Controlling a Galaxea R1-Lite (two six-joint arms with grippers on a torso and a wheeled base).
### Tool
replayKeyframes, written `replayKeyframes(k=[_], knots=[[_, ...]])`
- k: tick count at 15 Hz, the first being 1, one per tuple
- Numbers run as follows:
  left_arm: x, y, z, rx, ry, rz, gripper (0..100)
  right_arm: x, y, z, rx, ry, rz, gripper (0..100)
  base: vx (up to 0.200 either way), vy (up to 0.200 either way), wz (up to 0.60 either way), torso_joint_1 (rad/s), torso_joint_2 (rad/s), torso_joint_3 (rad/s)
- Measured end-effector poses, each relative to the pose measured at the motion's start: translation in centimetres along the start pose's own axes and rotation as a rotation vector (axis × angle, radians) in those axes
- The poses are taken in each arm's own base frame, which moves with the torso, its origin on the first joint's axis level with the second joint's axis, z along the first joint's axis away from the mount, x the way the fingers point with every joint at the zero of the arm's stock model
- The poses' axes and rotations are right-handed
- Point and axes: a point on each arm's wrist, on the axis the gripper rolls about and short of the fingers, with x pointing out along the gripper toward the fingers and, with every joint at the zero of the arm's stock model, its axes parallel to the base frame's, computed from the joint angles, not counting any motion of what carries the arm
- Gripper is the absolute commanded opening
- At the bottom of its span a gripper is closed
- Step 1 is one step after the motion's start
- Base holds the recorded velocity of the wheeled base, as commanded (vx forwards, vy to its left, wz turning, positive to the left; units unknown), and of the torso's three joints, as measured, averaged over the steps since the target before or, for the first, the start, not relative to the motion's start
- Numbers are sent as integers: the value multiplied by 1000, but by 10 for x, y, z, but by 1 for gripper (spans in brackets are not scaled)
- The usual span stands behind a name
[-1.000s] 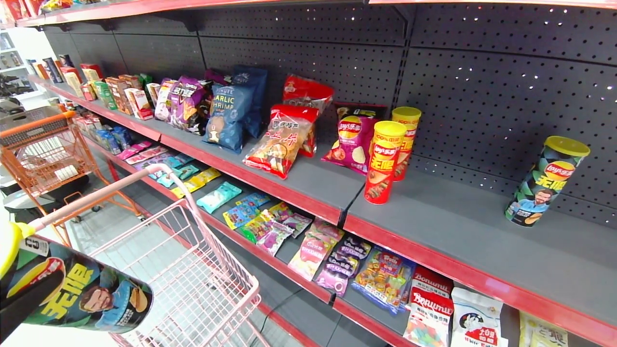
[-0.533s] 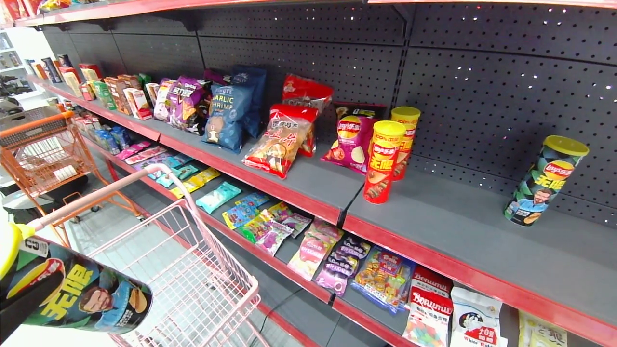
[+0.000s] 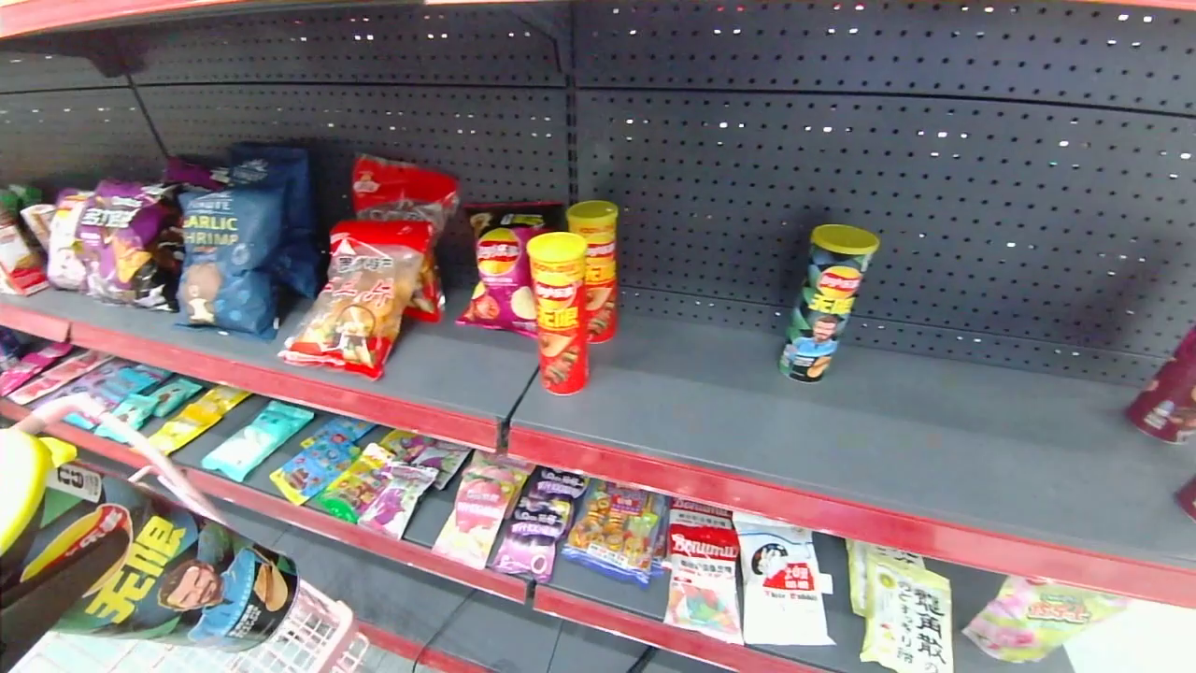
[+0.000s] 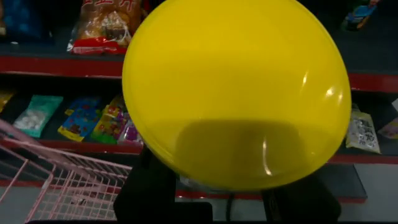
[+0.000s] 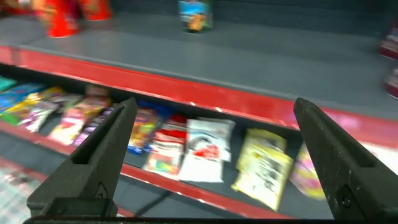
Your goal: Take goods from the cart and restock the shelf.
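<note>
My left gripper (image 4: 227,202) is shut on a dark green chips can (image 3: 159,584) with a yellow lid (image 4: 236,93). It holds the can tilted at the lower left, above the corner of the pink cart (image 3: 308,636). A matching can (image 3: 827,304) stands upright toward the back of the grey middle shelf (image 3: 841,439). My right gripper (image 5: 214,109) is open with nothing between its fingers, level with the shelf's red front edge (image 5: 205,93) and short of it.
Two red chips cans (image 3: 559,313) and several snack bags (image 3: 360,308) stand to the left on the shelf. A maroon can (image 3: 1163,393) is at the right edge. The lower shelf (image 3: 392,551) holds candy packets. Bare shelf board lies around the green can.
The head camera has swung right along the shelf, so the cart has mostly slid out of the picture. The held can keeps its place in my left gripper.
</note>
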Motion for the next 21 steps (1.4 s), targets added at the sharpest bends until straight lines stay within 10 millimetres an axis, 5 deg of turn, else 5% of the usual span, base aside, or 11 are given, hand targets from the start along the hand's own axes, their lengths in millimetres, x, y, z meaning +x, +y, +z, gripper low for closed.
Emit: replayKeyframes(k=[6, 14, 19, 21], knots=[[-1, 0, -1, -1, 1, 0, 0, 0, 0, 0, 0, -1, 0, 100, 0, 0, -600, 4, 2, 2], [-10, -3, -21, -17, 57, 2, 0, 0, 0, 0, -6, 0, 1, 100, 0, 0, 0, 0, 0, 0], [-13, 0, 12, -24, 41, 147, 0, 0, 1, 1, -31, -4, 61, 100, 0, 0, 0, 0, 0, 0], [-9, 2, 12, -29, 64, 162, 0, -2, 1, 20, -3, -30, 74, 100, 0, 0, 0, 0, 0, 0]])
